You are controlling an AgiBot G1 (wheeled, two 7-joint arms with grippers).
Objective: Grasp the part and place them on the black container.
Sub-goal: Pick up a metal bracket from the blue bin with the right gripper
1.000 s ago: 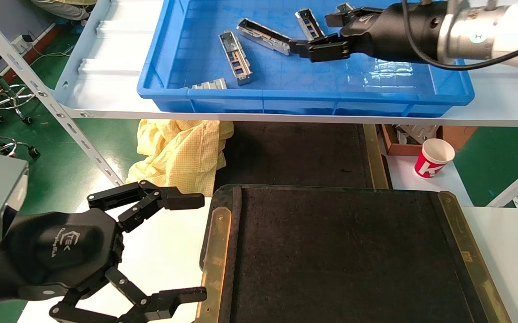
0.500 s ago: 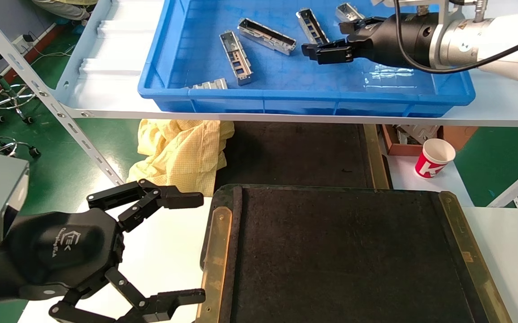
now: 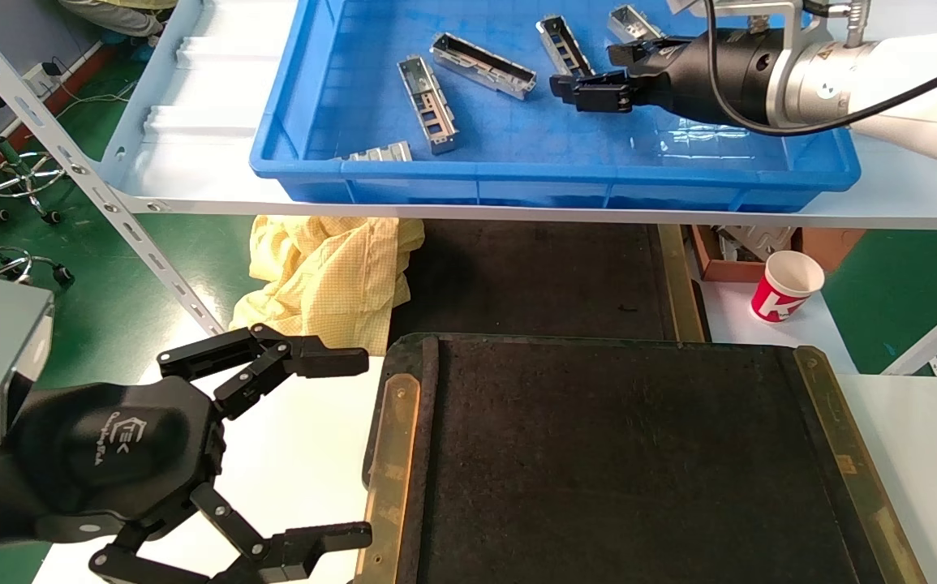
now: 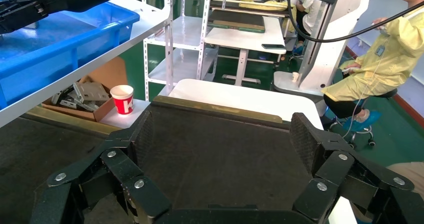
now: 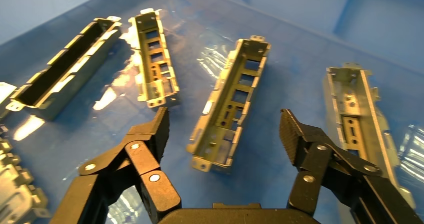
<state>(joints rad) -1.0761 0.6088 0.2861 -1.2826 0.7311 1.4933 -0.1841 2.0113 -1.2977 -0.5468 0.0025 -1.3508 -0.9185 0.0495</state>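
Observation:
Several silver parts lie in the blue crate [image 3: 565, 174] on the shelf. My right gripper [image 3: 590, 67] is open and empty, low over the crate. In the right wrist view it [image 5: 225, 129] straddles the near end of one part [image 5: 230, 104] without touching it; in the head view that part [image 3: 563, 46] lies just beyond the fingers. Other parts [image 3: 427, 104] [image 3: 483, 66] lie further left. The black container [image 3: 622, 454] lies bare on the table in front. My left gripper [image 3: 350, 448] is open and empty at its left edge, also seen in the left wrist view [image 4: 222, 134].
A yellow cloth [image 3: 330, 272] and a second dark tray [image 3: 533, 276] lie under the shelf. A red-and-white paper cup [image 3: 787, 285] and a cardboard box of metal pieces [image 3: 728, 247] stand at the right. A slanted shelf upright [image 3: 87, 178] runs down the left.
My right gripper has drawn back to the right inside the crate, away from the long part at the middle, and now sits at the part further right. The left arm has not moved.

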